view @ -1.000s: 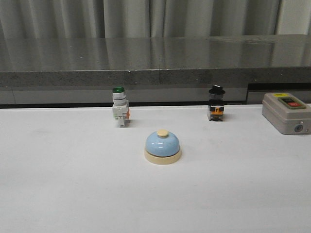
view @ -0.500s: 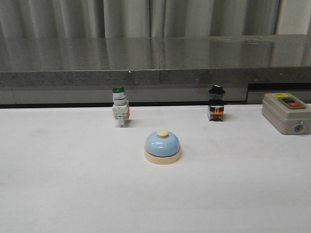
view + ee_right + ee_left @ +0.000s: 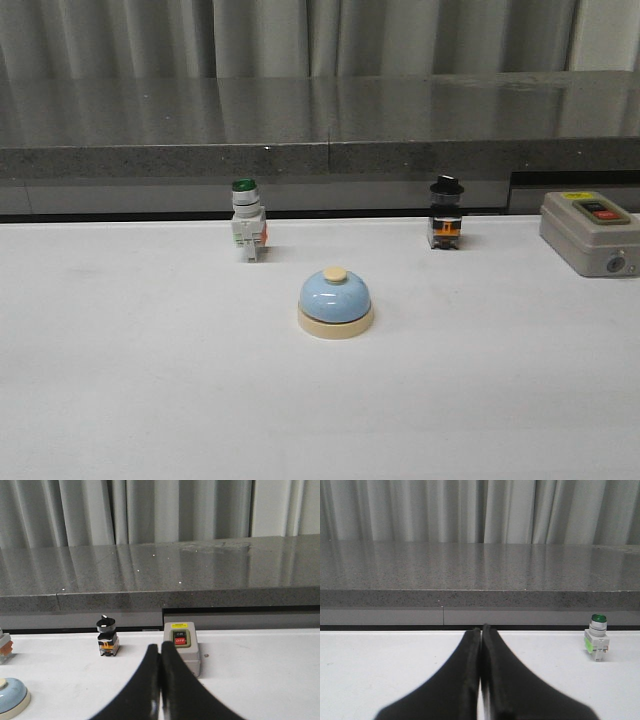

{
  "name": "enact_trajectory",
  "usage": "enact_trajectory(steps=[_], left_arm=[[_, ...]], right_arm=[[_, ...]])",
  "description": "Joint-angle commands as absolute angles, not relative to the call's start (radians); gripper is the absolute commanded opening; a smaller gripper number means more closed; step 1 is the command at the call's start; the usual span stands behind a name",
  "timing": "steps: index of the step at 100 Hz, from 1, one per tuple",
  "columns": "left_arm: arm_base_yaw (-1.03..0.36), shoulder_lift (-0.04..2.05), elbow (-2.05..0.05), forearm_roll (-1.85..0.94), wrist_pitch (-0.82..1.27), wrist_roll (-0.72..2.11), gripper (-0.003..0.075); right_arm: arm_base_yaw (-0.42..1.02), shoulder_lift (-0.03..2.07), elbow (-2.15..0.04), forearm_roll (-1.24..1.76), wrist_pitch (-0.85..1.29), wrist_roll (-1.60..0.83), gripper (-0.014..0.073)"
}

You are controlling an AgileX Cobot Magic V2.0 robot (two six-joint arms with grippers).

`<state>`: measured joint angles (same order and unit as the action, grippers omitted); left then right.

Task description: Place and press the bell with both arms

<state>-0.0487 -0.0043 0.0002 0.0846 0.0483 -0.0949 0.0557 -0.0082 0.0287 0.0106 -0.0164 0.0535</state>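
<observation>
Bell (image 3: 335, 302) unmoved on white table (image 3: 150, 380), left hand (image 3: 481, 630) and right hand (image 3: 160, 647) both pressed together

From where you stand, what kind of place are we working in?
Probably a lab test bench: a white table set with loose industrial switches, a green-capped pushbutton and a grey two-button control box, around a desk bell, curtain behind.
</observation>
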Motion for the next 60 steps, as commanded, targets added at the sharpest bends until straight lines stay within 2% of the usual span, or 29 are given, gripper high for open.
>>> enact_trajectory(steps=[1, 23, 60], left_arm=[[-0.046, -0.034, 0.042, 0.075, -0.036, -0.104, -0.0020], [-0.046, -0.034, 0.042, 0.075, -0.036, -0.104, -0.0020], [-0.046, -0.034, 0.042, 0.075, -0.036, -0.104, -0.0020]], right_arm=[[0.050, -0.020, -0.016, 0.000, -0.069, 0.047, -0.0060], [0.050, 0.098, -0.215, 0.000, 0.150, 0.066, -0.0060], [0.050, 0.603, -0.713, 0.009, 0.617, 0.066, -0.0060]])
